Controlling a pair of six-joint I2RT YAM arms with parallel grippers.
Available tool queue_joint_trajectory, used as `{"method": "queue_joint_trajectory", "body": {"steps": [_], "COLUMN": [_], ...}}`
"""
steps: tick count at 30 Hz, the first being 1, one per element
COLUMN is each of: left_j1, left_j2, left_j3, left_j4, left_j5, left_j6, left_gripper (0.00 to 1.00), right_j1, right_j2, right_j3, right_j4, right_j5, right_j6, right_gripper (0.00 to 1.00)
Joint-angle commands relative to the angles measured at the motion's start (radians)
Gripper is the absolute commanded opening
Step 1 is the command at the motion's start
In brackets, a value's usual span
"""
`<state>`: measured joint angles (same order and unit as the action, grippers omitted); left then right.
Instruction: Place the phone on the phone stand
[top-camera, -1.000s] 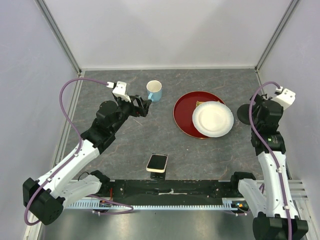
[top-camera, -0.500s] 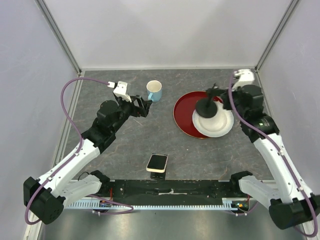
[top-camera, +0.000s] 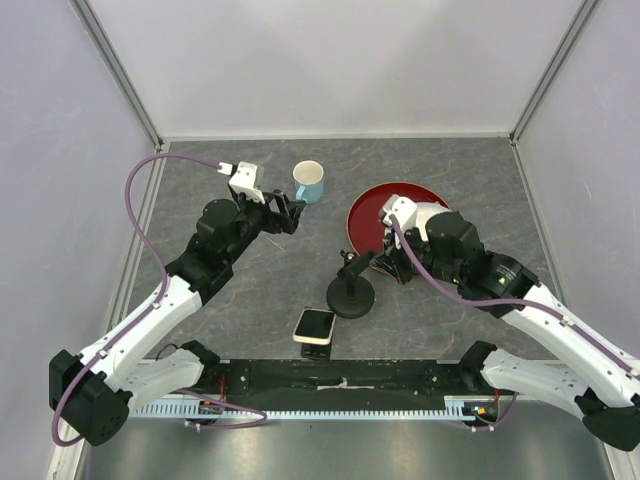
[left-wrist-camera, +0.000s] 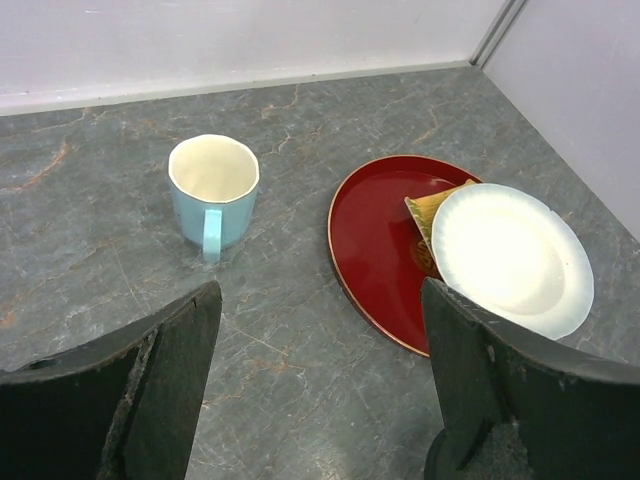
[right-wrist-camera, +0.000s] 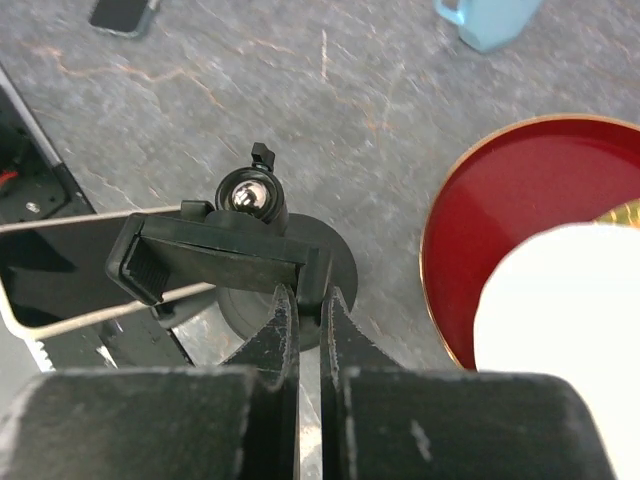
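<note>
Top view: the phone (top-camera: 314, 326), with a dark glossy screen and pale cream case, sits tilted on a small black phone stand (top-camera: 314, 348) at the tabletop's (top-camera: 250, 300) near edge. Just beside it is a taller pole stand (top-camera: 352, 297).

Left wrist: my left gripper (left-wrist-camera: 320, 290) gapes wide, holding nothing.

Right wrist: my right gripper (right-wrist-camera: 308, 298) pinches the pole stand's clamp (right-wrist-camera: 215, 262).

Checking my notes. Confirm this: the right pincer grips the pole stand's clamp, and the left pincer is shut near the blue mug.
Not shut: the left wrist view shows the left pincer open near the blue mug. The right pincer grips the pole stand's clamp.
</note>
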<state>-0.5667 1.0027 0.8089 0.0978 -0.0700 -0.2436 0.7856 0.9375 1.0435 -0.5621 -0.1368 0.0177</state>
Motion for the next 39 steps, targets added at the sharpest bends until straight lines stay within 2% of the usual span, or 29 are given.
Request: {"method": "queue_joint_trajectory", "body": {"steps": [1,10,12,13,17,23,31,39], "left_j1": [0.005,0.005,0.005,0.005,0.005,0.005,0.001,-0.030], "left_j2": [0.002,0.020,0.022,0.024,0.036,0.100,0.189,0.221], "left_j3": [0.047,0.049,0.052,0.052,0.055,0.087,0.133,0.150], "left_j4": [0.002,0.000,-0.001,-0.001,0.002,0.010,0.062,0.079], "left_j5": [0.015,0.030,0.039,0.042,0.064,0.254,0.632,0.754], "left_j6": [-0.029,-0.036,-0.037,-0.037,-0.037,-0.036,-0.059,-0.054], "left_gripper": [0.86,0.86,0.86,0.86,0.86,0.86,0.80,0.75], "right_j1": [0.015,0.018,0.018,0.018,0.026,0.035,0.041,0.041], "right_j2": [-0.094,-0.105,-0.098,-0.097,-0.083,-0.108,-0.109,-0.181], "right_j3": [-0.034,-0.033,-0.039,-0.051,-0.082,-0.172,-0.175,-0.151], "right_j4": [0.018,-0.105,-0.122,-0.124,-0.095,0.036,-0.010,-0.033], "right_j5": [0.043,0.069,0.028,-0.050,-0.205,-0.231,-0.202,-0.051], "right_j6": [0.010,0.034,0.034,0.028,0.018,0.021,-0.008,-0.012], "right_gripper": [0.00,0.00,0.00,0.00,0.00,0.00,0.02,0.00]}}
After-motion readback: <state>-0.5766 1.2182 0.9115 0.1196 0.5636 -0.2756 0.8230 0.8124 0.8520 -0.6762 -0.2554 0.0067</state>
